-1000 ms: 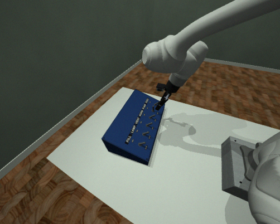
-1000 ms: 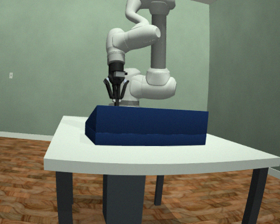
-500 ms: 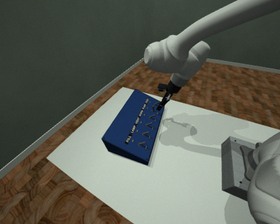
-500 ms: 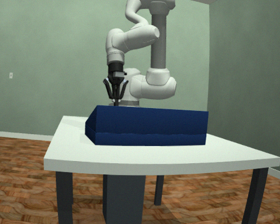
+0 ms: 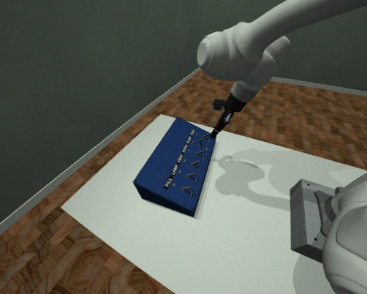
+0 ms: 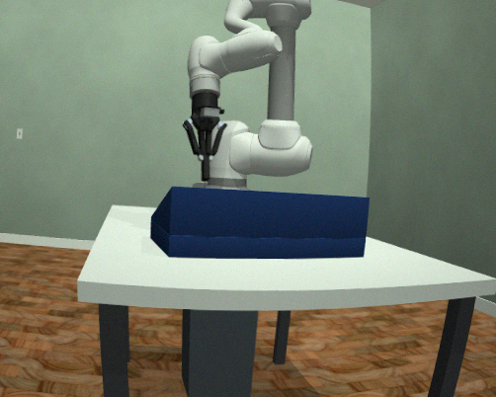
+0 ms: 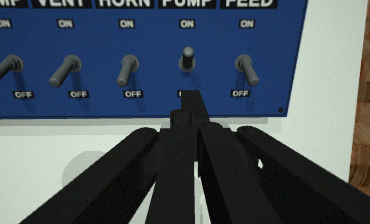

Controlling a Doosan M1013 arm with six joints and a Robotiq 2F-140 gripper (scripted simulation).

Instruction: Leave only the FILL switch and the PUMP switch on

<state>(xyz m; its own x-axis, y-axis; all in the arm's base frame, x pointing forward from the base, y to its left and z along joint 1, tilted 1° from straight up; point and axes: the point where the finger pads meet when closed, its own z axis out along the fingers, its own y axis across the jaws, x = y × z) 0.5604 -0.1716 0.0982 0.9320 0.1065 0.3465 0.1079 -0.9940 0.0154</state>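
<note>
The blue console (image 5: 167, 157) (image 6: 260, 217) (image 7: 136, 40) lies on the white table (image 5: 243, 227) (image 6: 230, 283). It has a row of labelled toggle switches. In the wrist view the PUMP switch (image 7: 187, 57) is on, leaning up towards its ON label. The LAMP (image 7: 3, 70), VENT (image 7: 66, 70), HORN (image 7: 127, 69) and FEED (image 7: 247, 69) levers lean towards OFF. The FILL switch (image 5: 187, 190) is at the console's near end; I cannot tell its position. My gripper (image 5: 213, 134) (image 6: 206, 175) (image 7: 190, 105) is shut and empty. Its tip is just below the PUMP switch, over that switch's OFF label.
The arm's grey base plate (image 5: 309, 216) stands on the table at the right. The console sits near the table's left edge. Wooden floor surrounds the table, and a wall runs behind it.
</note>
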